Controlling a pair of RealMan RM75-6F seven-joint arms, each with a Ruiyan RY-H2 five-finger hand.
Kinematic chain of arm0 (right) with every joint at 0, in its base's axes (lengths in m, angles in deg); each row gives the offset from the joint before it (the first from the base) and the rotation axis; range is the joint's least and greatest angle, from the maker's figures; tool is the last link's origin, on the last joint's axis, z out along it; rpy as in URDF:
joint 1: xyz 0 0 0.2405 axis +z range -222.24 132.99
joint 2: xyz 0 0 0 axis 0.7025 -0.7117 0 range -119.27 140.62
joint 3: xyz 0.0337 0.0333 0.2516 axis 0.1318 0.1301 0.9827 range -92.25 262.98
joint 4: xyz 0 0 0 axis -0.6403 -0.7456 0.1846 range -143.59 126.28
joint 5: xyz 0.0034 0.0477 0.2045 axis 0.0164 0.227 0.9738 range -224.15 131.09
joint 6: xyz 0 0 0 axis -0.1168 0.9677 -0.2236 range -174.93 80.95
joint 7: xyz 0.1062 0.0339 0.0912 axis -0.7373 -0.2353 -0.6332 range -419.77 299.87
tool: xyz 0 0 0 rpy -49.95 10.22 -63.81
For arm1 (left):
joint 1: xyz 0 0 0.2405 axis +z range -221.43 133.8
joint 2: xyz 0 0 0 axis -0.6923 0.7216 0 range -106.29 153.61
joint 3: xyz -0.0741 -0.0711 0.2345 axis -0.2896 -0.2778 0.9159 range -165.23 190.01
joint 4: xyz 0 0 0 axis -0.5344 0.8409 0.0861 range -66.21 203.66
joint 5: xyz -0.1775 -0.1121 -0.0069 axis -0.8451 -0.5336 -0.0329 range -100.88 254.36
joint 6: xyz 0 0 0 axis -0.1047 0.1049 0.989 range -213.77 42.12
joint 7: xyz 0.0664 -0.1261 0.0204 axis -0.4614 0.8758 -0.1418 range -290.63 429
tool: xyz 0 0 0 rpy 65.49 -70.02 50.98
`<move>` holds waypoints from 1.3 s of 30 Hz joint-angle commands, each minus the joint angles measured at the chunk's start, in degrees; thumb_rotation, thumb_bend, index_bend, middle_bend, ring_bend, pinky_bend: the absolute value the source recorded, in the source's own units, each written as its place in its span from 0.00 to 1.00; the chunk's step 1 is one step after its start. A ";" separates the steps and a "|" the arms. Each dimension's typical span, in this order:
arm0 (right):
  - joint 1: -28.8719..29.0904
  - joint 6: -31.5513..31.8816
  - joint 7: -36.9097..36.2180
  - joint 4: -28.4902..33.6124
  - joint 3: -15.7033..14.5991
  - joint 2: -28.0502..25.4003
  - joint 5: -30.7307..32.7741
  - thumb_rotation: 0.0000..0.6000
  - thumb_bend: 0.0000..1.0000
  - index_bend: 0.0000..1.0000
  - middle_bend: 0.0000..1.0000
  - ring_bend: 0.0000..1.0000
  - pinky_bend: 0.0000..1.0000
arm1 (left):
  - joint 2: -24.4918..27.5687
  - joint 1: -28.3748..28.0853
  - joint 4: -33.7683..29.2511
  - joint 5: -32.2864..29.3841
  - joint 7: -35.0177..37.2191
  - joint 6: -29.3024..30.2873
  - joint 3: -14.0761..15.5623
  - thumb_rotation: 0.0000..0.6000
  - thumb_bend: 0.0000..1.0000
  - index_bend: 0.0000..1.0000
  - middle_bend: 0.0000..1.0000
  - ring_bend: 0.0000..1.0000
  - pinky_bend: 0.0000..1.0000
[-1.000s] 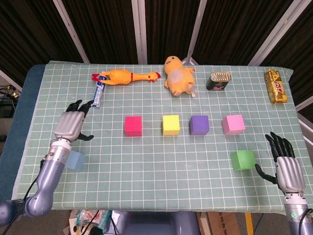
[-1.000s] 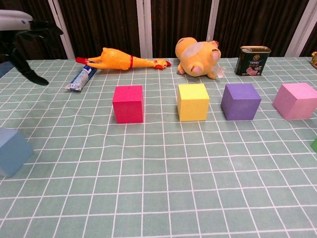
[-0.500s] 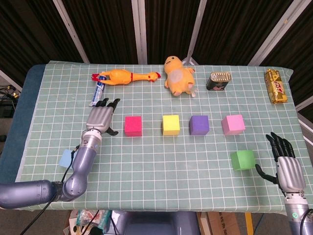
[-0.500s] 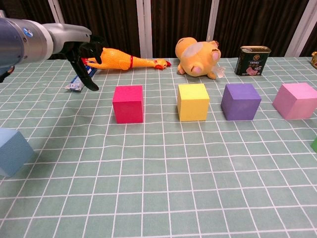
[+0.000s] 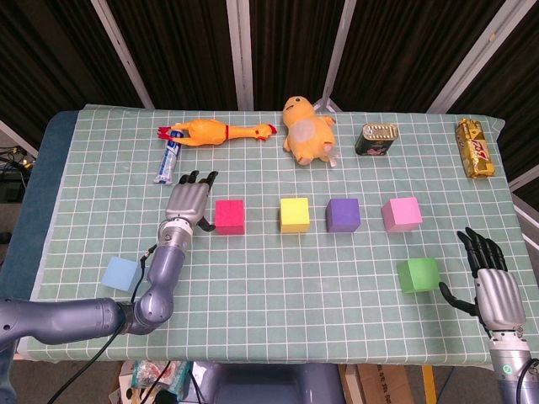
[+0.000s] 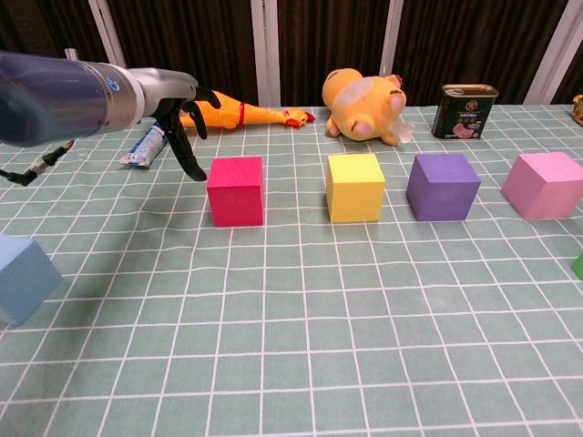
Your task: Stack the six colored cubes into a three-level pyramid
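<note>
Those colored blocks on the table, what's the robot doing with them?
It is meant to build a pyramid, but nothing is stacked yet. The left robot hand hovers open right beside the red cube, holding nothing. The yellow cube, purple cube and pink cube sit in a row with it. The green cube lies near the open right robot hand, and the blue cube sits apart.

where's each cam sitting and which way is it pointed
Head view: high above the table's near edge, looking down; shows both arms, left hand beside the red cube, right hand near the green cube.
Chest view: low, just above the tabletop, looking across toward the dark curtains; only the left arm shows.
Shared: left hand, red cube, yellow cube, purple cube.
</note>
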 commanded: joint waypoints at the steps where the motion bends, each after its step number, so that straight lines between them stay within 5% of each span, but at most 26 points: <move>1: 0.03 -0.12 0.02 0.06 -0.05 -0.03 0.01 1.00 0.33 0.00 0.00 0.00 0.00 | -0.73 -0.63 0.85 -0.29 0.17 -0.40 0.39 1.00 0.13 0.00 0.24 0.02 0.09; 19: 0.24 -0.83 -0.03 0.29 -0.10 -0.15 0.41 1.00 0.33 0.00 0.00 0.00 0.00 | -5.19 -3.74 6.40 -0.32 0.60 -2.24 2.02 1.00 0.15 0.00 0.32 0.04 0.09; 39: 0.37 -1.34 -0.57 0.62 -0.19 -0.39 0.61 1.00 0.33 0.00 0.00 0.00 0.00 | -8.43 -4.70 10.62 4.35 3.42 -2.56 2.27 1.00 0.29 0.00 0.36 0.04 0.09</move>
